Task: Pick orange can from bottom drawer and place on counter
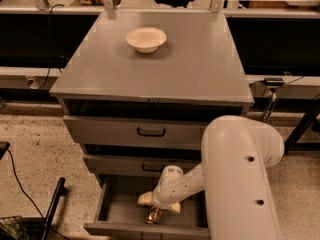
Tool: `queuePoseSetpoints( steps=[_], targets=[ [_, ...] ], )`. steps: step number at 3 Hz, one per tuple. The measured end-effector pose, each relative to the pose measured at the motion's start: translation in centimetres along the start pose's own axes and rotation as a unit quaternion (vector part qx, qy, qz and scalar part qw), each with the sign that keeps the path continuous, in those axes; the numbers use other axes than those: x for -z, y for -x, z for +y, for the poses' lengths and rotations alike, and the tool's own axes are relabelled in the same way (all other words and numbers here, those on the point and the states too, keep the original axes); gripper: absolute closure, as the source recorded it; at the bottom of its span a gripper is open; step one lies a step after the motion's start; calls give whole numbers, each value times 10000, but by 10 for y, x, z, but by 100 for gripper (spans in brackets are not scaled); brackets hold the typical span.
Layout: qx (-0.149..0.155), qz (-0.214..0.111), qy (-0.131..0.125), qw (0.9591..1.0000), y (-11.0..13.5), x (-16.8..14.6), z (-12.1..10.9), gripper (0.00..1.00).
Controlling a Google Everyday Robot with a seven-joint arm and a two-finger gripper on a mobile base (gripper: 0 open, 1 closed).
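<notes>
Nearest the viewer, the large white arm (240,184) fills the lower right and bends down and leftward into the cabinet's lowest level. The bottom drawer (120,214) is pulled out, its grey tray exposed. The orange can (153,215) sits inside this drawer, close behind the front wall and about midway between the tray's left and right sides; whether it stands upright or tilts cannot be determined. The gripper (158,206) is positioned inside the same drawer, above the can and still coming down to it. The jaws are spread, not pinching the can. To the left, a black cable (17,181) lies across the speckled floor (35,154). Above the open tray, the middle drawer (125,165) and the top drawer (110,129) each carry a black handle. The counter (190,69) forms the flat grey top of the cabinet. A white bowl (146,38) stands on the counter, toward its far edge and left of centre, well apart from the can.
</notes>
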State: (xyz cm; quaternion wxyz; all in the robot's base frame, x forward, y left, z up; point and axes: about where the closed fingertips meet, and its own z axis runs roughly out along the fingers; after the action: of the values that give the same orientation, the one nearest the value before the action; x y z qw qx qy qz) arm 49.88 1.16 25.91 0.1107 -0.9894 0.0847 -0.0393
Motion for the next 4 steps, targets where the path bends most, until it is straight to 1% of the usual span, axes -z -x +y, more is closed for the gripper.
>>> queuePoseSetpoints(
  steps=[1,2,3,4],
  targets=[
    [1,-125,-27,9999,-13,-58,8,0],
    [23,-203,-16,9998,-16,-90,9,0],
    [25,-312,-8,9995,-13,-119,7,17],
    [29,-394,-45,9992,-9,-139,5,41]
  ],
)
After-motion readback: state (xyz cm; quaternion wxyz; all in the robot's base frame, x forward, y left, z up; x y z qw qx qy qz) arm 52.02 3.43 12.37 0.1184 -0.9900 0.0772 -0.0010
